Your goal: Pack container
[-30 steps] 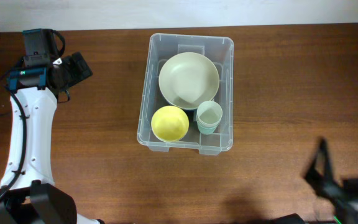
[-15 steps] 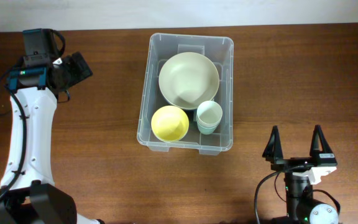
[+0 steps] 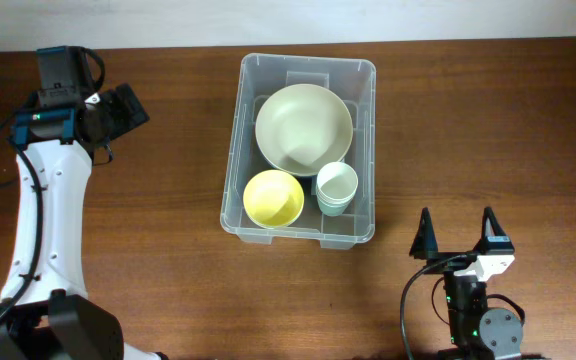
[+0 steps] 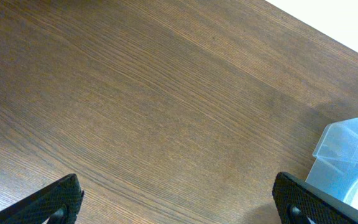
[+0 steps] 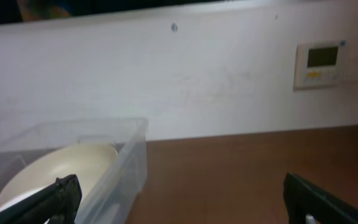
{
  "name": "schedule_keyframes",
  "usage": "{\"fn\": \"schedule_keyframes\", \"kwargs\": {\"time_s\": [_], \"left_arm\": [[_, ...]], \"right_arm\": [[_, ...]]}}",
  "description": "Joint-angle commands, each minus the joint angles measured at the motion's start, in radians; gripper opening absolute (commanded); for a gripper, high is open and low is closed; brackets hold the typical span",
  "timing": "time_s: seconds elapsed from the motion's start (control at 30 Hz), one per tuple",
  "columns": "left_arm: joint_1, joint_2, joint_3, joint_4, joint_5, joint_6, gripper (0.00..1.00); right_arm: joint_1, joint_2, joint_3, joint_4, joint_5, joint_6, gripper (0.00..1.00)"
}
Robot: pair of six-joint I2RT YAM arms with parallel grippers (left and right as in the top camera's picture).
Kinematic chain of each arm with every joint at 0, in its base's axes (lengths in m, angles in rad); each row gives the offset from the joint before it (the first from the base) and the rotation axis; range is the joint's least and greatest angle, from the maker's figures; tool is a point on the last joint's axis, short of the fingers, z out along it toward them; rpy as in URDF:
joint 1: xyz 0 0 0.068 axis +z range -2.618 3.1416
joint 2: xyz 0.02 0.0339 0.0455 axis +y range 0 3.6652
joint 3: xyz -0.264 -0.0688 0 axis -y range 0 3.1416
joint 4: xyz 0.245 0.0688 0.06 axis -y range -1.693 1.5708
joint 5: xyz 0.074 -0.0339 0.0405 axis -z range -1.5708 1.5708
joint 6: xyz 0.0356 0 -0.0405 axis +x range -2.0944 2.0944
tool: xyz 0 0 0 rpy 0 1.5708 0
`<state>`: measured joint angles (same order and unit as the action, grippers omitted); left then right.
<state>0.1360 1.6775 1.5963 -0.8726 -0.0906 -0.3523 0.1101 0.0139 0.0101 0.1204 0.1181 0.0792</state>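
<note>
the container [image 3: 309, 63] sits about the middle of the wooden surface [image 3: 488, 120], upright and open-topped. inside it a large cream bowl [image 3: 303, 127] takes up the far end. a yellow bowl [image 3: 273, 198] sits at the near left and a pale cup [image 3: 336, 186], which looks nested in another, at the near right, both close by the big bowl's rim. the left arm [image 3: 38, 200] runs up the left side, well apart from the container, its jaws spread wide over bare wood with nothing between them. the right arm [image 3: 476, 320] stands by the near edge, off the container's near right corner. its jaws are splayed apart and empty too (its camera looks along the container's side toward a white wall [image 5: 216, 81]).
</note>
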Motion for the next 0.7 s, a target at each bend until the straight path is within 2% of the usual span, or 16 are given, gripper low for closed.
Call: {"fn": "schedule_keyframes", "kwargs": {"time_s": [0.0, 0.33, 0.67], "left_arm": [[0.002, 0.000, 0.013, 0.001, -0.008, 0.002, 1.00], [0.002, 0.000, 0.013, 0.001, -0.008, 0.002, 1.00], [0.002, 0.000, 0.013, 0.001, -0.008, 0.002, 1.00]], "right_arm": [[-0.007, -0.011, -0.005, -0.041, -0.002, 0.008, 0.99], [-0.007, -0.011, -0.005, -0.192, -0.002, 0.004, 0.99], [-0.006, -0.011, -0.005, -0.192, -0.010, -0.072, 0.99]]}}
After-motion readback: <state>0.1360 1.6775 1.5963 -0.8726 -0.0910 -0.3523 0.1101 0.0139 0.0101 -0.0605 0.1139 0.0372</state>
